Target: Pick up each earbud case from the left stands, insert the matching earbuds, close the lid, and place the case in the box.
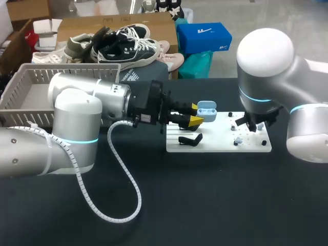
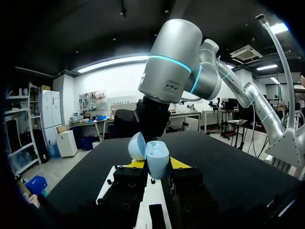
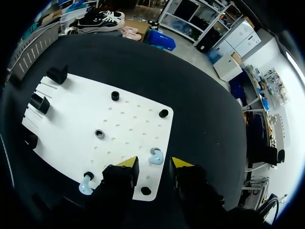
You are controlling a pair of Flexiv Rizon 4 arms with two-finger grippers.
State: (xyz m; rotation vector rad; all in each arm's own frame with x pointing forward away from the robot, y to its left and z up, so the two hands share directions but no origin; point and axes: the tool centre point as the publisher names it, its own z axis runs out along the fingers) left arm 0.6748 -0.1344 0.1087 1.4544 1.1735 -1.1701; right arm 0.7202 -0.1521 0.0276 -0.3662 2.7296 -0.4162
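My left gripper [image 1: 197, 117] is shut on a light blue earbud case [image 1: 206, 108] with its lid up, held above the left end of the white board [image 1: 220, 146]. In the left wrist view the case [image 2: 157, 160] stands upright between the yellow tips of the left gripper [image 2: 153, 164], its lid [image 2: 137, 146] tipped back. My right gripper [image 3: 155, 164] hangs open low over the board's [image 3: 86, 129] right part, and a pale blue earbud [image 3: 155, 156] lies between its fingers without touching them. A second earbud [image 3: 86, 184] lies near the board's edge, beside the gripper.
Black stands [image 3: 57, 74] line the board's left end, one of them [image 1: 189, 139] empty under the held case. Small black pegs [image 3: 115, 95] dot the board. A grey slotted basket [image 1: 31, 87] sits at the far left, and my left arm's white cable [image 1: 123, 179] loops over the black table.
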